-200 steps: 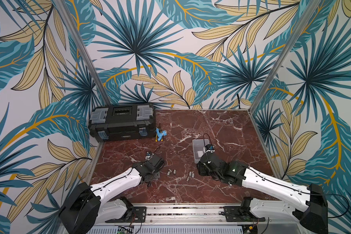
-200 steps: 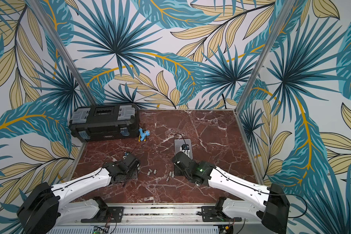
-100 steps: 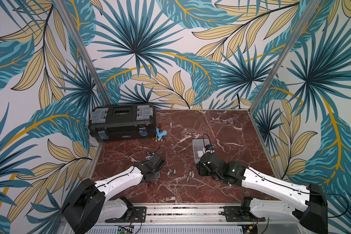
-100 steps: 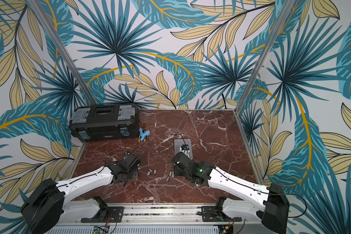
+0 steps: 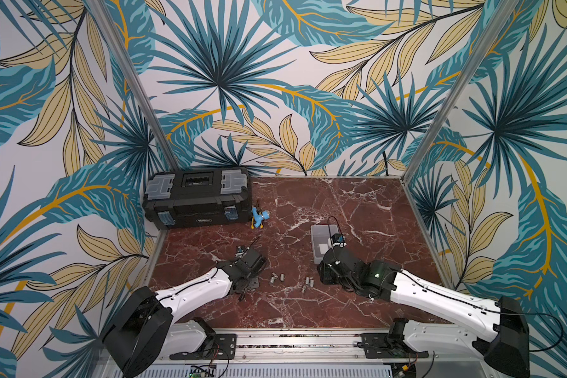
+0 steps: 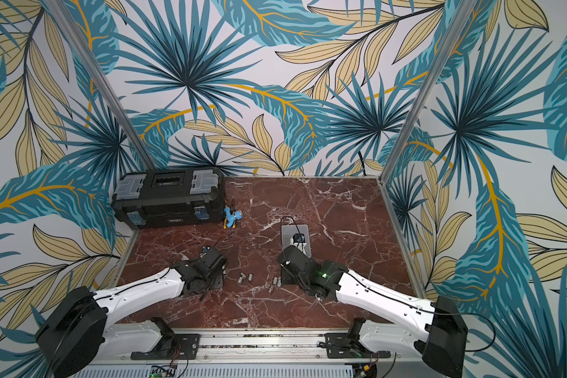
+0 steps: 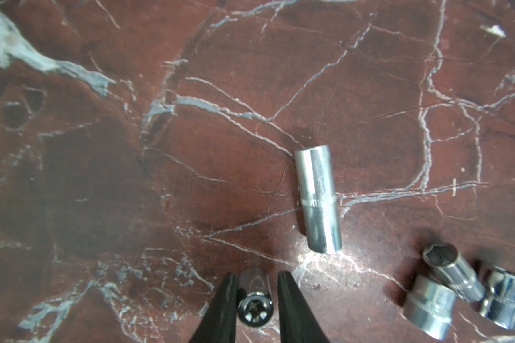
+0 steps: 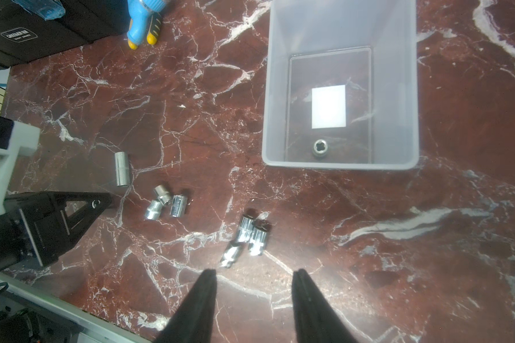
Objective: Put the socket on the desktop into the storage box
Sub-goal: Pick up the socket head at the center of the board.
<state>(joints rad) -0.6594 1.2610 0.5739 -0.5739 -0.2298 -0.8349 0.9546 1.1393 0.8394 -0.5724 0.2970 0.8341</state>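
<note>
Chrome socket point(image 7: 254, 308) sits between cropped left pincer point(image 7: 257, 275) tips (contact unclear).

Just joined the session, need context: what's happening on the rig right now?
The left gripper sits low over the desktop, jaws close either side of a socket; contact isn't clear. The right gripper is open and empty near the storage box, which already holds one socket. Several other sockets lie loose between the arms.

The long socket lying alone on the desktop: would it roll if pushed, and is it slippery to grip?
The long socket is a smooth cylinder on its side, so a sideways push would likely roll it. Its polished chrome looks slippery. It looks like metal, probably heavy for its size.
</note>
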